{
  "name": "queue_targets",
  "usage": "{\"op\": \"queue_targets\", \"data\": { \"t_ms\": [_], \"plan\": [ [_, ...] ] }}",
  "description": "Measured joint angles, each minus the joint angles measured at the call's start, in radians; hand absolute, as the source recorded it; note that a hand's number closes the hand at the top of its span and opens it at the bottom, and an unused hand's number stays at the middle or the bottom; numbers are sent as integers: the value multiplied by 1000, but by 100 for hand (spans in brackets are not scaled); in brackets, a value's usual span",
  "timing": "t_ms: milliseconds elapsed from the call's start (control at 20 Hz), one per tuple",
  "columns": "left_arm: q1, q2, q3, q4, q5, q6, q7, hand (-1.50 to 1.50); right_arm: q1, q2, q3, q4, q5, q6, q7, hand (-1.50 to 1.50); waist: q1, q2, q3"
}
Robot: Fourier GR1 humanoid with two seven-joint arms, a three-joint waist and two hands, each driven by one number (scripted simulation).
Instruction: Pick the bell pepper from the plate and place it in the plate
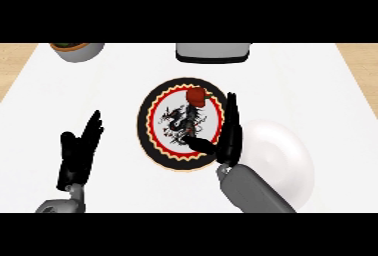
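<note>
Head view — right hand (230, 131) open, empty, beside bell pepper (196, 95).

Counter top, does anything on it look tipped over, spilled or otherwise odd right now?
Nothing stands out. The red bell pepper sits on the far part of the patterned plate, the plain white plate lies flat beside it, and nothing is spilled. The right hand is open between the plates; the left hand rests open at the left.
</note>
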Motion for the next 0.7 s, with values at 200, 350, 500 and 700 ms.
{"op": "queue_targets", "data": {
  "t_ms": [200, 350, 500, 700],
  "plan": [
    [25, -15, -10, -7, -12, 4, -17, 0, 44, -18, -35, -36, 51, 18, 23, -150, -2, -1, 0],
    [31, -17, -10, -18, -18, 5, -13, 0, 99, -37, -59, -72, 97, 27, 30, -150, -3, -1, 0],
    [29, -18, -2, -21, -19, 5, -13, 0, 132, -45, -93, -108, 140, 37, 45, -150, -4, -1, 0],
    [34, -9, 10, -33, -9, -14, -1, 0, 211, -49, -142, -153, 156, 45, -11, -150, -4, 0, 0]
  ]
}}
